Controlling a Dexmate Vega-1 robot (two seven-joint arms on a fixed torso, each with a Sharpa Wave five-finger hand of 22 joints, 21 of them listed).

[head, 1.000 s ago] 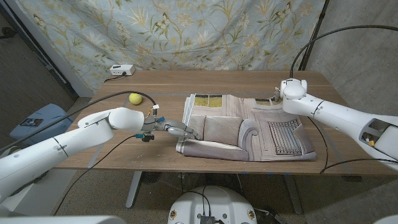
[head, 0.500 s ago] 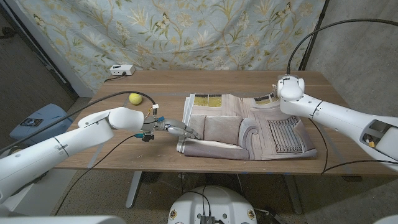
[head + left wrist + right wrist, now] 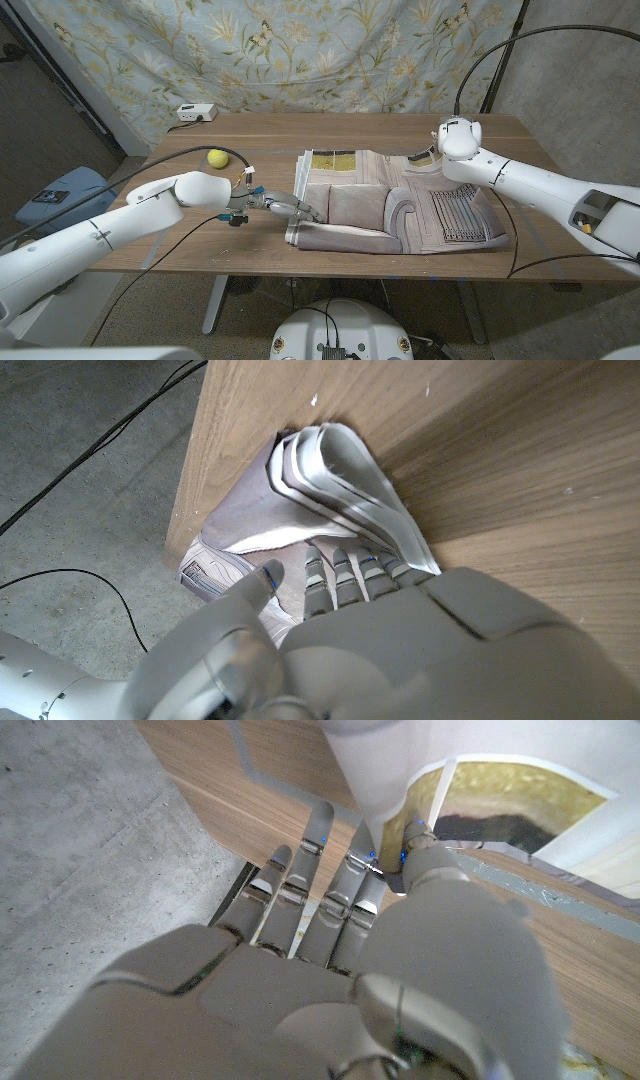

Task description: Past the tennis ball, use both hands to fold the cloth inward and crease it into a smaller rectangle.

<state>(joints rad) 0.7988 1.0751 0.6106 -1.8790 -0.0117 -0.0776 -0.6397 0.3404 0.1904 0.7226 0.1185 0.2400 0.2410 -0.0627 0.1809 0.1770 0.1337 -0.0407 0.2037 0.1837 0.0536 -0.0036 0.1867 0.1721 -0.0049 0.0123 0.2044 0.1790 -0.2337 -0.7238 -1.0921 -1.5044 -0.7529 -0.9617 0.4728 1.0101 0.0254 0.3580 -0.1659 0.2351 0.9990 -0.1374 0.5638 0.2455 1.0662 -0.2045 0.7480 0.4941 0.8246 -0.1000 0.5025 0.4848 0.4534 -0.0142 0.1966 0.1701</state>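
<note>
With the left hand (image 3: 283,207) lying on the near-left corner of the cloth (image 3: 395,207), fingers straight, and the right hand (image 3: 370,880) seemingly pinching its far edge, sweep that edge inward evenly before pressing the crease.

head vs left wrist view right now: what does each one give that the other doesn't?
Head view alone: tennis ball, right hand lifting the cloth's far right edge, a white box at the table's back, the whole cloth spread out. Left wrist view alone: the stacked folded layers at the cloth's corner, seen close, and cables on the floor. Both: left hand on the cloth's left edge, the table.
</note>
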